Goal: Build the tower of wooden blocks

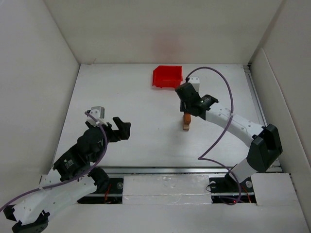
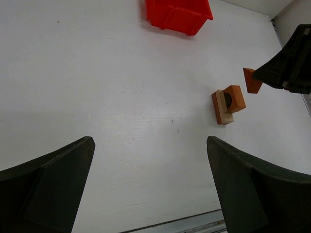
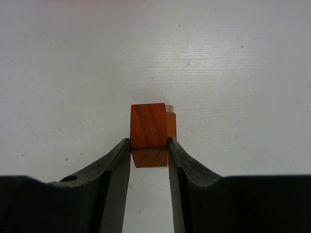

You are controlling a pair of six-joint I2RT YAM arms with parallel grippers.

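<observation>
My right gripper [image 3: 149, 141] is shut on the dark reddish-brown block [image 3: 148, 127], held by its two sides. In the left wrist view this peaked block [image 2: 251, 80] hangs just beside and apart from the other two blocks. The light tan block [image 2: 225, 114] and the orange-brown block [image 2: 235, 98] stand together on the table, also seen from above [image 1: 186, 123]. In the right wrist view they peek out behind the held block's right edge [image 3: 171, 122]. From above, my right gripper [image 1: 187, 110] is just over them. My left gripper [image 1: 124, 129] is open and empty [image 2: 149, 141], to their left.
A red plastic bin [image 1: 167, 76] stands at the back of the table, also in the left wrist view [image 2: 178, 13]. White walls enclose the table on the left, back and right. A metal rail [image 1: 160, 170] runs along the near edge.
</observation>
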